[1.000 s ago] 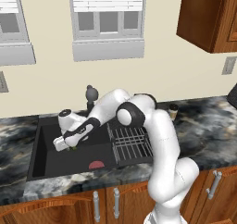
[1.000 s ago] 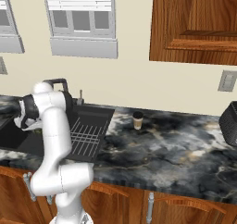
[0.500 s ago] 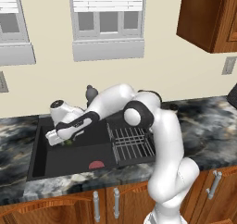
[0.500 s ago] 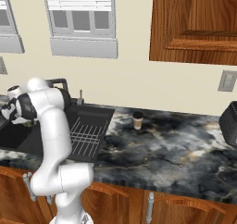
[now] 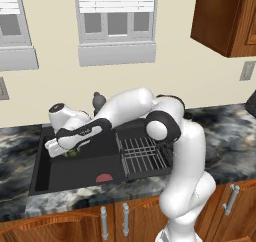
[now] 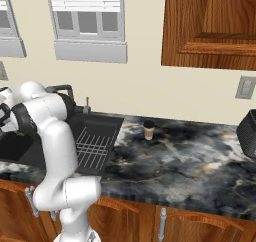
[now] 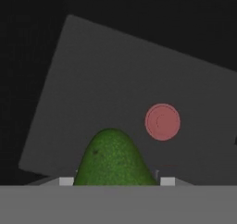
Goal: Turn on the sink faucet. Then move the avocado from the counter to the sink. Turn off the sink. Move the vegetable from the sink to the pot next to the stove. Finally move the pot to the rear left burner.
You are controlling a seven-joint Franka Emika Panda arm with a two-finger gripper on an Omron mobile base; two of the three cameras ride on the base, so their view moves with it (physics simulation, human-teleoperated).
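Above the dark sink [image 5: 75,173], the jaws are closed on the green avocado [image 7: 112,158] between them.

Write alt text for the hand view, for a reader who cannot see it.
A bumpy green avocado sits between the gripper's two fingertips, held over the dark grey sink basin. A round red drain lies on the basin floor beyond it.

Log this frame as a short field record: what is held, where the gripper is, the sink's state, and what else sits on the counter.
held: avocado, between the jaws
gripper: over the sink basin, left part
sink: dark basin, red drain on its floor
avocado position: above the basin floor, not resting on it
drying rack: right of the basin
counter: cup right of the sink
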